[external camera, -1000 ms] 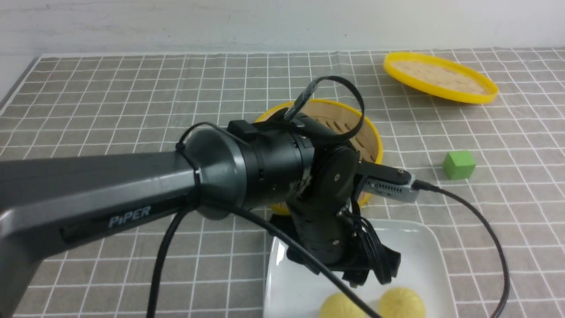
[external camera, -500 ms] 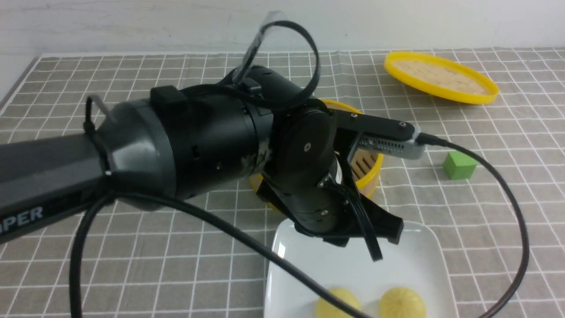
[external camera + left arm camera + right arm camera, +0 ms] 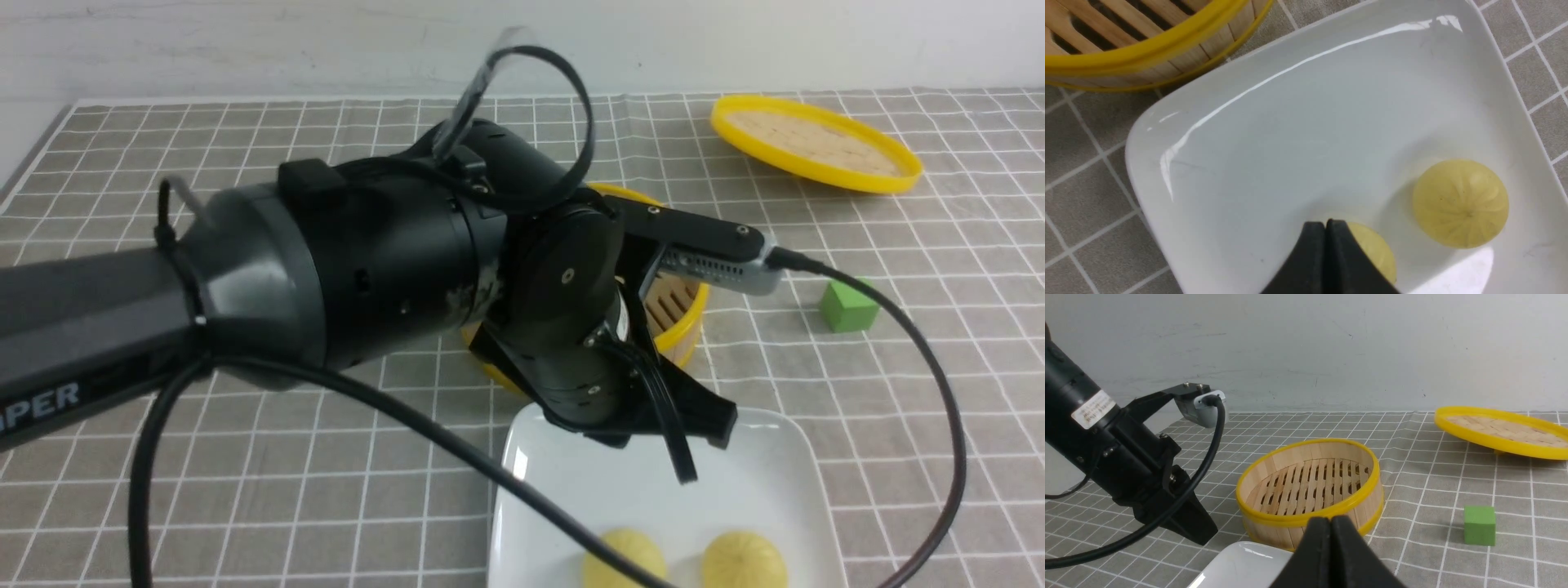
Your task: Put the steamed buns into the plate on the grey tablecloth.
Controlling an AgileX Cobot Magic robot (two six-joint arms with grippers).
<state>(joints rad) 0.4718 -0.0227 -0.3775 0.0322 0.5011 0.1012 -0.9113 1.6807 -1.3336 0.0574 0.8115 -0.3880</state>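
Two pale-yellow steamed buns (image 3: 624, 557) (image 3: 743, 560) lie side by side in the white square plate (image 3: 735, 490) on the grey tablecloth (image 3: 245, 204) at the front. In the left wrist view one bun (image 3: 1460, 203) shows whole and the other bun (image 3: 1375, 250) is half hidden behind my fingers, both on the plate (image 3: 1290, 143). My left gripper (image 3: 718, 425) (image 3: 1326, 223) is shut and empty, held above the plate's far part. My right gripper (image 3: 1331, 519) is shut and empty, held high above the table; it does not show in the front view.
The empty bamboo steamer basket (image 3: 682, 306) (image 3: 1310, 482) stands just behind the plate. Its flat yellow-rimmed lid (image 3: 816, 143) (image 3: 1502, 430) lies at the back right. A green cube (image 3: 849, 306) (image 3: 1479, 524) sits right of the basket. The left arm's cable (image 3: 939, 392) loops over the right side.
My left arm has lifted up and back from the plate during the first half second, then barely moved. Both buns stay in the plate.
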